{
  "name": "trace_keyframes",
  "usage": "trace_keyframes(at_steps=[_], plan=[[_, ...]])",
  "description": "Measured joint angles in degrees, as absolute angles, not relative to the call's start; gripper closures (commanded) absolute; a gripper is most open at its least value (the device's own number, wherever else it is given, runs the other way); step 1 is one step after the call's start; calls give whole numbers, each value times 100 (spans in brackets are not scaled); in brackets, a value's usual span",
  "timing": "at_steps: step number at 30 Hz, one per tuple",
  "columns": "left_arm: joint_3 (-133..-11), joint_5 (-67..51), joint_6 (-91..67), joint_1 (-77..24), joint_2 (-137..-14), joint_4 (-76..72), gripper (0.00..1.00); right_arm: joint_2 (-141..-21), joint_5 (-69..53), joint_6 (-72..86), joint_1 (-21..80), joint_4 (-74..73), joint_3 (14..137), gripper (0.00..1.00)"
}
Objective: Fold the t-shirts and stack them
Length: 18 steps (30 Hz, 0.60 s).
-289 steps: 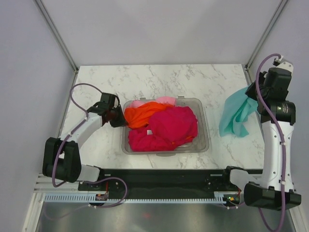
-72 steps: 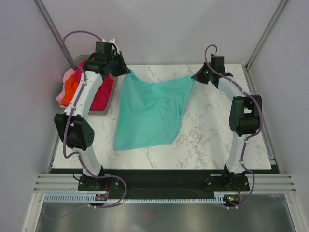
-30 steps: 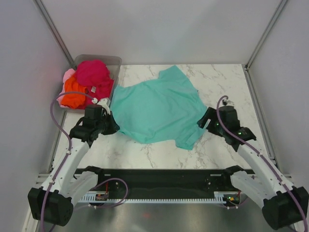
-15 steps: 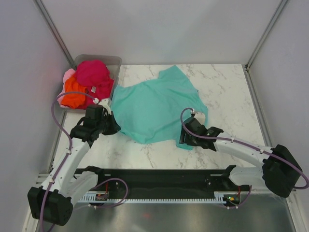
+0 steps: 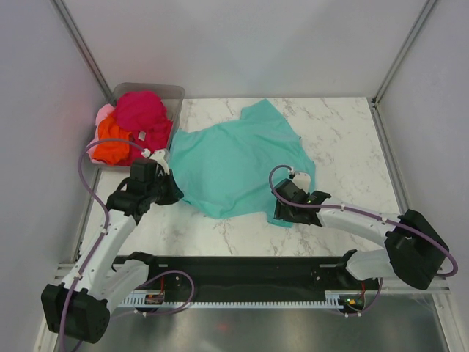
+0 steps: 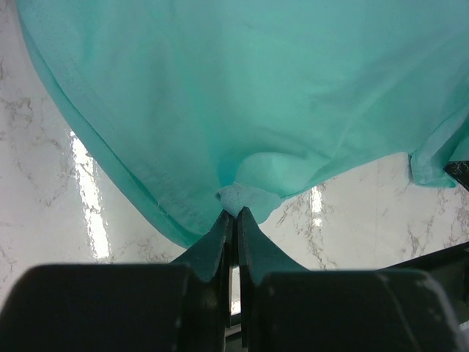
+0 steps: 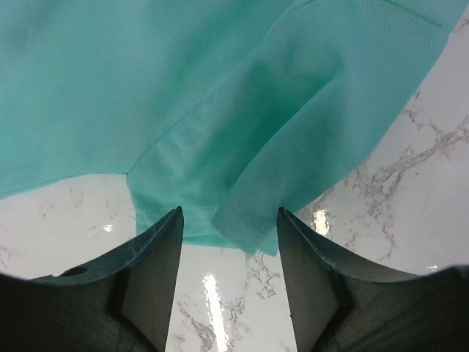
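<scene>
A teal t-shirt [image 5: 234, 158] lies spread on the marble table. My left gripper [image 5: 170, 192] is shut on a pinch of its left hem; in the left wrist view the cloth [image 6: 256, 88] bunches at the gripper's tips [image 6: 234, 213]. My right gripper [image 5: 281, 211] stands open at the shirt's near right corner, with a folded sleeve hem [image 7: 249, 227] lying between the fingers of the gripper [image 7: 229, 213] and touching neither. Magenta [image 5: 141, 110], orange [image 5: 113, 143] and pink [image 5: 102, 116] t-shirts are heaped at the far left.
The clear plastic bin [image 5: 176, 92] holding the heaped shirts sits at the table's far left corner against the wall. Bare marble [image 5: 352, 139] shows to the right of the teal shirt and along the near edge.
My right arm has swung left from the shirt's right edge to its near right corner, and its jaws have narrowed. The left gripper and the shirt stay put.
</scene>
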State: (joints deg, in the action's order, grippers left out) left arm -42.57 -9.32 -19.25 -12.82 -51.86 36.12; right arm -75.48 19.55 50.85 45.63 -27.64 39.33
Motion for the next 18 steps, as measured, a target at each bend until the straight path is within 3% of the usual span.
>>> trace_keyframes(at_steps=[10, 13, 14, 15, 18], plan=[[-4257, -917, -1927, -1308, -5170, 3612, 93, -7548, 2005, 5229, 4639, -2808, 3669, 61], [-4257, -917, -1927, -1328, -5153, 3612, 93, -7546, 2040, 5225, 4639, -2808, 3651, 78], [-4257, -915, -1927, -1330, -5151, 3612, 93, -7546, 2049, 5236, 4639, -2810, 3651, 90], [-4257, -915, -1927, -1332, -5151, 3612, 93, -7546, 2067, 5214, 4639, -2810, 3651, 96], [-4257, -913, -1927, -1332, -5148, 3612, 96, -7507, 2106, 5240, 4639, -2845, 3651, 100]])
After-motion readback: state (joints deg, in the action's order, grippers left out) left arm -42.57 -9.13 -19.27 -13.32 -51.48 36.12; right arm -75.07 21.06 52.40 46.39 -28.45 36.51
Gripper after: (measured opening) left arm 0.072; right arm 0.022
